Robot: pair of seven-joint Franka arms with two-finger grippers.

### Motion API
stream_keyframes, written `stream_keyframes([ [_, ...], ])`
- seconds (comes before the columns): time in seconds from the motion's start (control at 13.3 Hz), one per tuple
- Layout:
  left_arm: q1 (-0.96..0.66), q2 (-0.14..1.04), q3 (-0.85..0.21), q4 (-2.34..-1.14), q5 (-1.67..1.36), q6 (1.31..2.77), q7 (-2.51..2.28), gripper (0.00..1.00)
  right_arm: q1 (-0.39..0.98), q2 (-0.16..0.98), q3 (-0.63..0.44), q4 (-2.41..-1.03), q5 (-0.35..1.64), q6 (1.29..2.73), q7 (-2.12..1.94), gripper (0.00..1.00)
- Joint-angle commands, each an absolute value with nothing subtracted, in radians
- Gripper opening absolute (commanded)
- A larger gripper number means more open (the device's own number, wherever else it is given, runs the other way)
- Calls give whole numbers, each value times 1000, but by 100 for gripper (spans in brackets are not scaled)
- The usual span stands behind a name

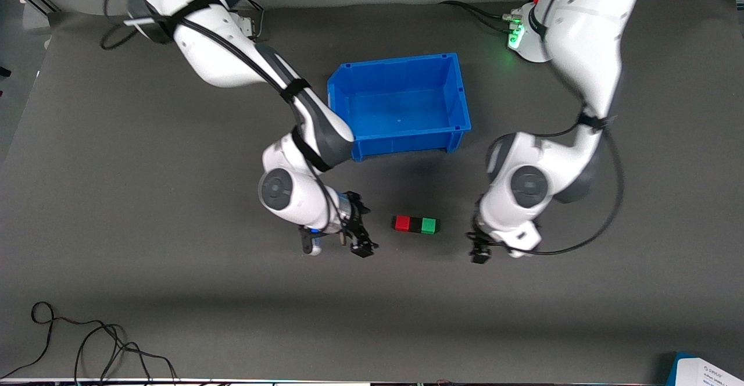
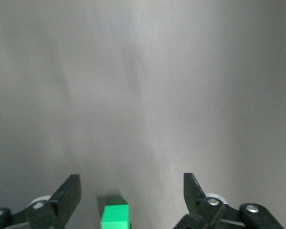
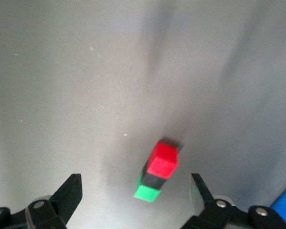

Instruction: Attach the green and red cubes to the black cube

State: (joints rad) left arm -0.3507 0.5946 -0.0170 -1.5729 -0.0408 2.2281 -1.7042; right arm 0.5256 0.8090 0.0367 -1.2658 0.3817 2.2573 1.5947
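Note:
A red cube, a black cube and a green cube sit joined in one row on the dark table, black in the middle. My right gripper is open and empty, well above the table beside the red end. Its wrist view shows the red cube, black cube and green cube between its open fingers. My left gripper is open and empty beside the green end. Its wrist view shows only the green cube between its fingers.
An empty blue bin stands farther from the front camera than the cubes. Loose black cables lie near the front edge at the right arm's end. A white sheet lies at the front corner at the left arm's end.

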Motion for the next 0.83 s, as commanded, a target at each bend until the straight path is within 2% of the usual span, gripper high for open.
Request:
stream_keyframes([
  [0.0,-298,485,-21,-1605,-35,2088,-1552,92,528,594,9,-1521,377,2241,1480,100],
  [0.3,-183,349,-21,-1605,-38,1913,-1257,92,537,465,-75,-1609,359,2063,1322,100],
  [0.53,-91,260,-23,-1605,-43,1797,-1029,93,528,379,-83,-1646,241,1973,1257,100],
  [0.75,-8,189,-20,-1600,-43,1694,-794,97,526,286,-146,-1680,193,1866,1080,100],
])
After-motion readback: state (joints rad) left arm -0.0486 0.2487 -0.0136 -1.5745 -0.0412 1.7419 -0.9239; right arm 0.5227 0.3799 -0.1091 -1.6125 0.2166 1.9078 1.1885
